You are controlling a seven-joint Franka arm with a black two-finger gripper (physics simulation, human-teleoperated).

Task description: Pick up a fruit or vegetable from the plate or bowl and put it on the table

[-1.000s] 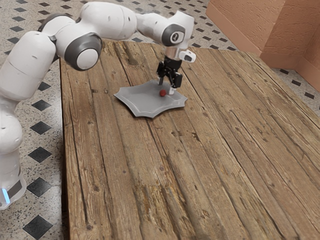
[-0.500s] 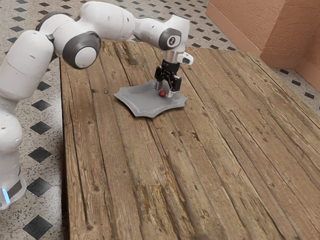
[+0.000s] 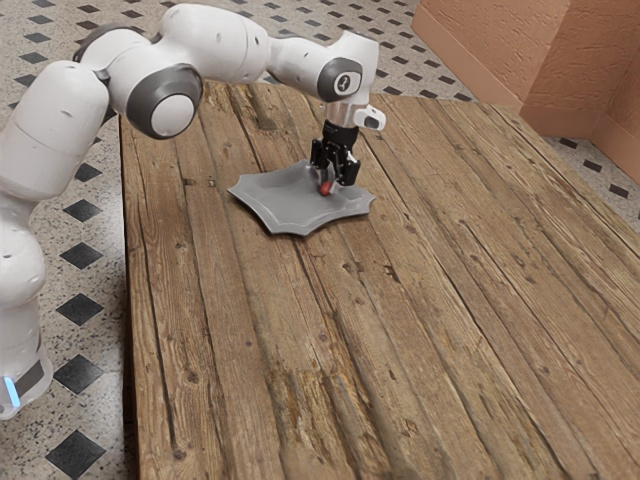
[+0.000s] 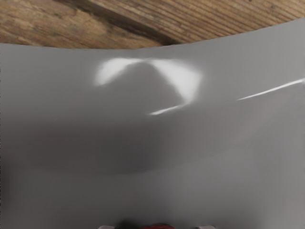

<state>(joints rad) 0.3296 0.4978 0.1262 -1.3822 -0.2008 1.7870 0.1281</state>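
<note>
The floor (image 3: pixel 105 290) is pale with lots of little specks, and it has dark diamond tiles (image 3: pixel 80 375) set in rows with gaps between them. It goes down the exterior view's left and across the top, and a bit peeks out at the exterior view's right. Up there is an orangey-pink wall (image 3: pixel 560 50). It looks bumpy and has a corner that sticks out. A smoother baseboard (image 3: pixel 475 76) runs along its bottom, touching the floor.
</note>
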